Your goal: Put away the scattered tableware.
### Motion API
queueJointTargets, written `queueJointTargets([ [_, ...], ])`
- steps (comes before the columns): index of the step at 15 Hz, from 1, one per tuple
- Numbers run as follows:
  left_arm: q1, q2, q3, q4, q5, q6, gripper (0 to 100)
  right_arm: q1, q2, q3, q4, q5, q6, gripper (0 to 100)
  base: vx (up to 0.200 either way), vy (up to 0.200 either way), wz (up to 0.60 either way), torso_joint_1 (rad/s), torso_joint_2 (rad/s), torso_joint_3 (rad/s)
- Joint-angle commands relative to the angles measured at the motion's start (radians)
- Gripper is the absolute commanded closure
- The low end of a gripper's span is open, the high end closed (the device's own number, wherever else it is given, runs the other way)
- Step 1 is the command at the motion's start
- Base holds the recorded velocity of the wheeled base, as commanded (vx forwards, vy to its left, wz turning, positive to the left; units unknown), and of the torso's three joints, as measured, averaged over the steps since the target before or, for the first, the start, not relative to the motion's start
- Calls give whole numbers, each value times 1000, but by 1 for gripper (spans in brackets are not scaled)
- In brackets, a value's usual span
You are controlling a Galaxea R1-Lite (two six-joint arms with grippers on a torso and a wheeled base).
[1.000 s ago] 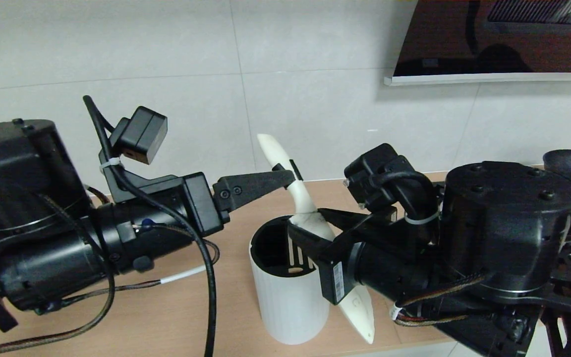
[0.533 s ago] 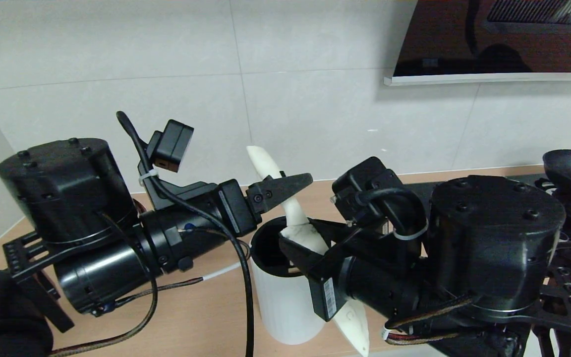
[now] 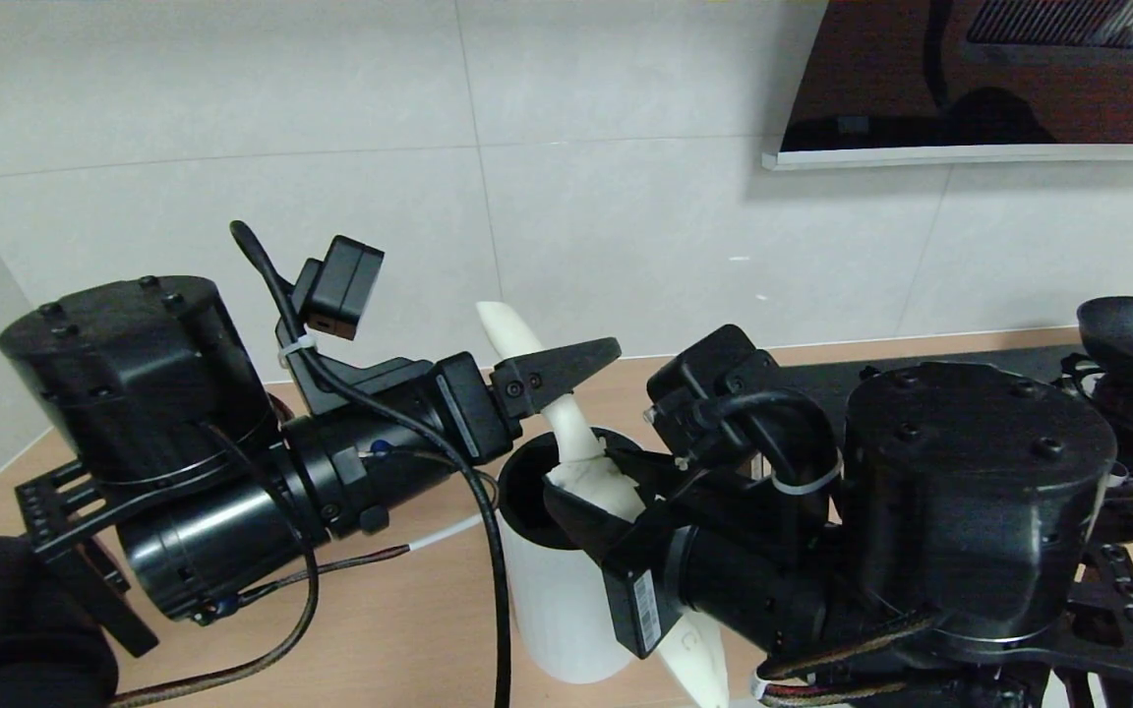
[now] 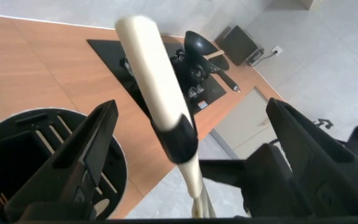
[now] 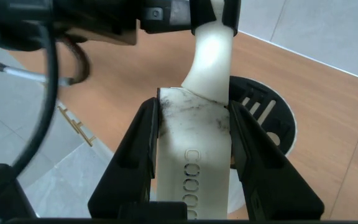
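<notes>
right hand [image 5: 193, 112] pinching spatula [image 3: 512, 334] by its blade; left hand [image 4: 191, 109] spread astride the handle | spatula tilted over holder [image 3: 557, 600] rim on tabletop [image 3: 380, 610]; looks not inside yet | remaining: lower in; release

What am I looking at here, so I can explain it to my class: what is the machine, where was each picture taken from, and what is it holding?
It is a two-armed robot. The wide picture comes from a camera on its head; the other two come from cameras on its wrists. On the wooden counter stands a white utensil holder. The right gripper is clamped on the blade of a white spatula, held tilted close to the holder. The left gripper is open, its fingers either side of the handle without touching it.
</notes>
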Motion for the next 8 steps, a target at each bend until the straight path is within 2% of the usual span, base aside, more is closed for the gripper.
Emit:
queueJointTargets([
  [1,0,-1,0,-1,-1,0,0,6,-1,3,0,0,0,100,0,0,0,0,0,0],
  [2,0,-1,0,-1,-1,-2,0,8,-1,4,0,0,0,100,0,0,0,0,0,0],
  [3,0,-1,0,-1,-1,-2,100,8,-1,4,0,0,2,100,0,0,0,0,0,0],
  [8,0,1,0,-1,-2,-2,100,21,-3,14,-34,0,3,100,0,0,0,0,0,0],
])
